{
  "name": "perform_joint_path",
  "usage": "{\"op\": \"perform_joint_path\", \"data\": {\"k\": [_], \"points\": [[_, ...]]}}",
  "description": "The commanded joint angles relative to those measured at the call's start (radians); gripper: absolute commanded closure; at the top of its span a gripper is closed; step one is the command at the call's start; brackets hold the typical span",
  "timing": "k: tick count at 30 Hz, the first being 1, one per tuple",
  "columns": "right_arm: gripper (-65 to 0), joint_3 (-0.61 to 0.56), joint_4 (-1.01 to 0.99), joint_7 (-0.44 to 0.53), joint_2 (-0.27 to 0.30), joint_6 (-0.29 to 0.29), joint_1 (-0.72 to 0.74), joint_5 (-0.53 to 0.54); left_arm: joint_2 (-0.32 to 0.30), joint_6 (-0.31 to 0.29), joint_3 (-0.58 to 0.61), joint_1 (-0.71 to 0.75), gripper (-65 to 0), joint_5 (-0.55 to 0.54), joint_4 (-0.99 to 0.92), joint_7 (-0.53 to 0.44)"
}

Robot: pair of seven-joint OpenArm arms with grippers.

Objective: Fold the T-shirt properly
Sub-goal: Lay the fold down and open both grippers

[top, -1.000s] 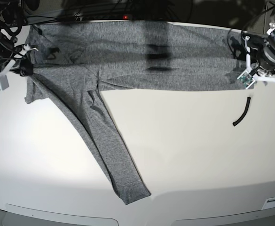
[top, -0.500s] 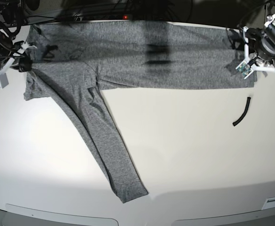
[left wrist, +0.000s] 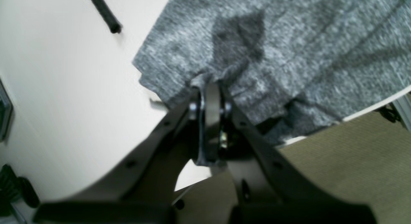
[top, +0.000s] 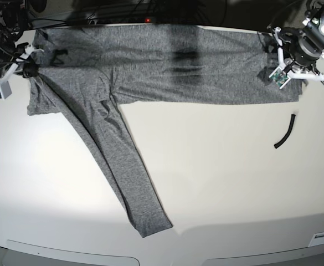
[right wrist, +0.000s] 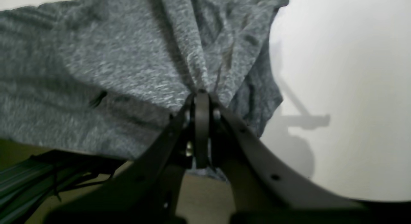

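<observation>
Your left gripper (left wrist: 210,81) is closed, its jaws pinching a bunched fold of the shirt (left wrist: 289,53) near a corner of the cloth. That corner lies on the counter (left wrist: 64,89) close to its edge, with part of the cloth hanging over the rim. You can see a short black strip (left wrist: 104,12) lying apart from the shirt on the bare surface.

Your right gripper (right wrist: 200,92) is likewise closed on the shirt (right wrist: 112,63), with the fabric drawn into creases at the jaws. White counter (right wrist: 346,73) shows beside the cloth.

From the base view, you see the shirt (top: 150,66) spread along the far side of the counter (top: 217,177), one sleeve trailing diagonally toward the near edge. Your right gripper (top: 29,69) holds the cloth's end at picture left; your left gripper (top: 286,69) holds the other end. The strip (top: 285,134) lies just in front of that end.
</observation>
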Motion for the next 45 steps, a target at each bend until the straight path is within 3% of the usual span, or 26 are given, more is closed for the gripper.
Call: {"op": "perform_joint_path", "data": {"k": [1,16,21,38,39,42,45], "points": [[0.0,0.01,0.018,0.012,0.016,0.005,-0.01,0.005,-0.014,0.004,-0.011,-0.002,0.0,0.023,0.01,-0.027],[0.0,0.01,0.018,0.012,0.017,0.005,-0.013,-0.005,-0.014,0.004,-0.011,-0.002,0.0,0.033,0.01,-0.024],[0.0,0.01,0.018,0.04,0.017,0.005,-0.013,-0.076,-0.014,0.004,-0.011,-0.002,0.0,0.029,0.01,-0.025],[0.0,0.01,0.018,0.057,0.016,0.005,-0.011,-0.074,-0.014,0.004,-0.011,-0.002,0.0,0.008,0.01,-0.031],[-1.1,0.01,0.018,0.056,0.016,0.005,-0.011,-0.074,-0.014,0.004,-0.011,-0.002,0.0,0.008,0.01,-0.031],[-18.3,0.01,0.018,0.057,0.016,0.005,-0.011,-0.075,-0.014,0.004,-0.011,-0.002,-0.4,0.035,0.01,-0.032],[-27.1,0.01,0.018,0.067,0.016,0.005,-0.011,-0.075,-0.014,0.005,-0.011,-0.002,-14.1,0.085,0.01,-0.032]]}}
